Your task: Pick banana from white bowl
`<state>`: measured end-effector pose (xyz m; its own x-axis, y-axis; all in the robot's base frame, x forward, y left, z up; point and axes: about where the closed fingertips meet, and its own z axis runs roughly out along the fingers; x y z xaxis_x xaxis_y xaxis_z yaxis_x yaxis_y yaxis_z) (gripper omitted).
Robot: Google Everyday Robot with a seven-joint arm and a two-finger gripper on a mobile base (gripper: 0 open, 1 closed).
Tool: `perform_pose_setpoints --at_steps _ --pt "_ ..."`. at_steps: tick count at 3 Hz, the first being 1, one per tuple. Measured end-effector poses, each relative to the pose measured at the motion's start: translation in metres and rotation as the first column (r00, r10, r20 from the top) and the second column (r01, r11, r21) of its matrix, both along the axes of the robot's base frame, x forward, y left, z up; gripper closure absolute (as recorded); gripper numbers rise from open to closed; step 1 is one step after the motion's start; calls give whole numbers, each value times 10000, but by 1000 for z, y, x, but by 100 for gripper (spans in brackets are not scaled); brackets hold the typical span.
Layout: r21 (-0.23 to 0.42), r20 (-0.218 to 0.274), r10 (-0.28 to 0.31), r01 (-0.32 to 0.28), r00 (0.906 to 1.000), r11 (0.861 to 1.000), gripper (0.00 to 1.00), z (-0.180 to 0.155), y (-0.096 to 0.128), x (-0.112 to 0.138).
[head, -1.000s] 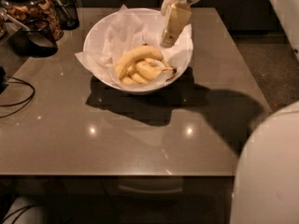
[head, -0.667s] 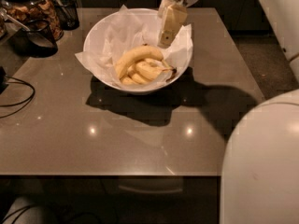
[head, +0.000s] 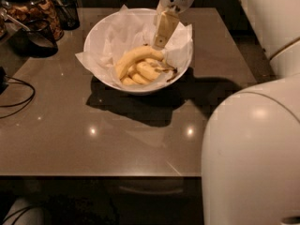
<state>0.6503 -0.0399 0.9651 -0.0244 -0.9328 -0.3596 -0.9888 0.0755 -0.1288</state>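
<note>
The white bowl [head: 101, 74] stands at the back middle of the brown table, lined with crumpled white paper. In it lies the banana [head: 133, 57], long, curved and pale yellow, on top of a few shorter yellow bananas [head: 145, 71]. My gripper [head: 161, 42] reaches down from the upper right into the bowl. Its tip is just above the banana's right end, over the paper lining.
Dark glass jars [head: 33, 8] with snacks and a black cup [head: 40, 34] stand at the back left. A black cable [head: 18, 100] lies at the left edge. My white body [head: 253, 158] fills the lower right. The table [head: 93, 144] stretches toward me.
The gripper has moved left and down, deeper into the bowl toward the banana. My body now covers more of the right side of the view.
</note>
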Motion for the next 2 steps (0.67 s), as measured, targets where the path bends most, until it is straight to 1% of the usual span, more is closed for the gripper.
perform_pose_setpoints --at_steps 2 --pt "-61 -566 -60 57 9984 10000 37 -29 7 13"
